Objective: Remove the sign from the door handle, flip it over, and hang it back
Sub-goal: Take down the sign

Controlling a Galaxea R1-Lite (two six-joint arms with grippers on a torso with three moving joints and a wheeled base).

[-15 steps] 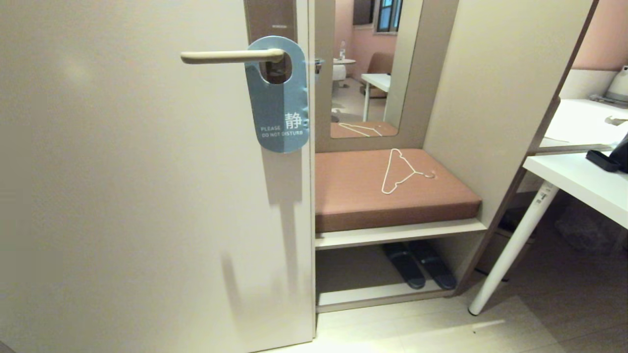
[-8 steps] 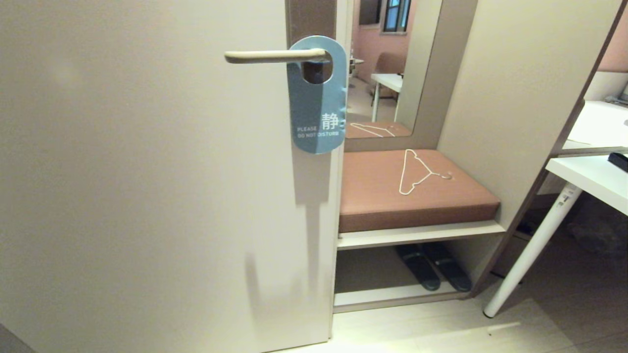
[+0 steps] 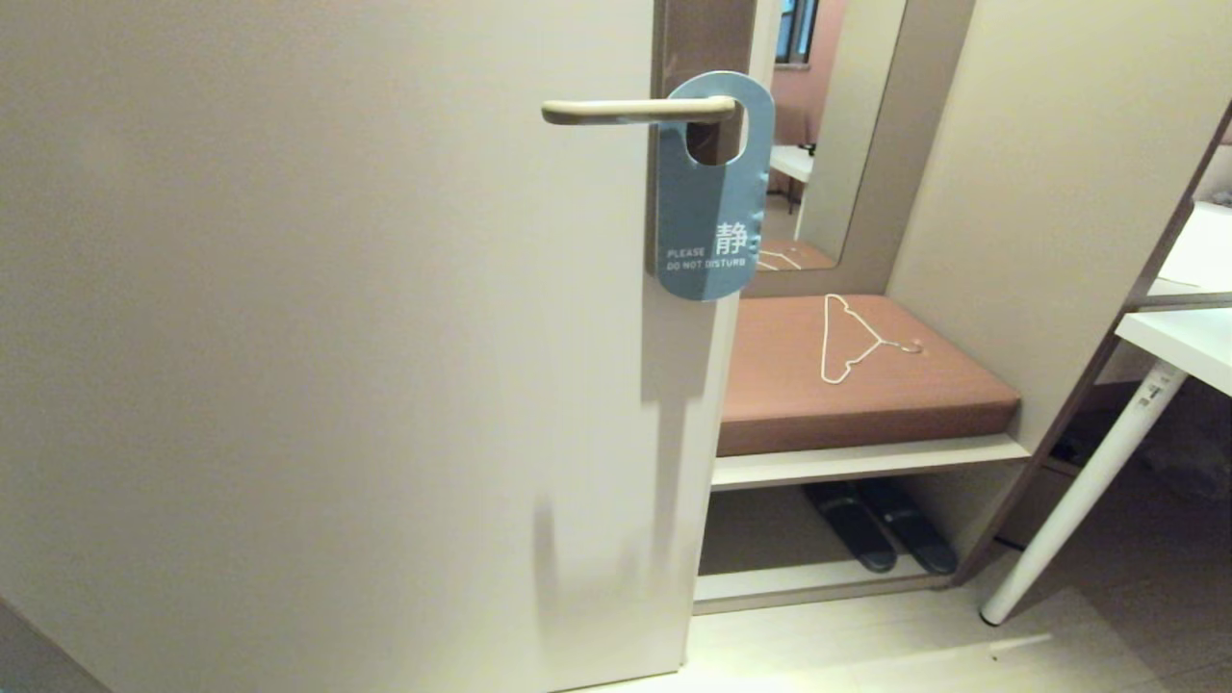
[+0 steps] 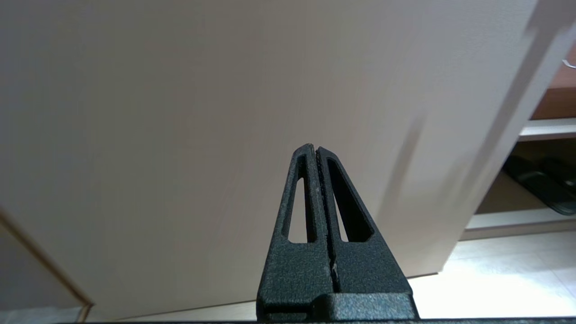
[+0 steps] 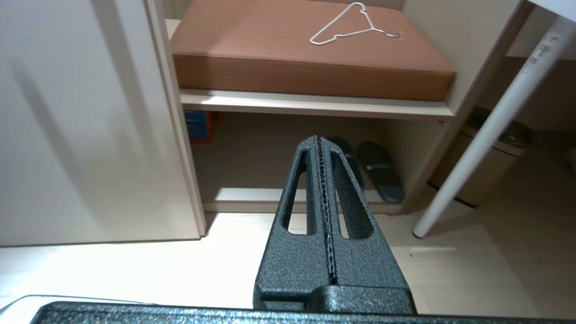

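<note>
The sign [image 3: 712,207] hangs by its hole on the door handle [image 3: 626,112], blue-grey face outward with white "PLEASE DO NOT DISTURB". The cream lever juts leftward from a tall brown plate [image 3: 698,38] near the cream door's right edge. Neither arm shows in the head view. My left gripper [image 4: 315,147] is shut and empty, low down, facing the bare lower door panel. Also shut and empty, my right gripper [image 5: 318,138] points at the floor and the shelf niche beside the door. Both are far below the sign.
Right of the door, a brown cushioned bench [image 3: 866,385] carries a thin white wire hanger [image 3: 852,337], with a mirror behind. Dark slippers [image 3: 881,525] lie on the shelf beneath. A white desk leg [image 3: 1078,510] slants at far right; a bin [image 5: 490,162] stands behind it.
The whole head view has shifted: the door, handle and sign now sit further right in the picture, so the camera has moved. The sign still hangs as before.
</note>
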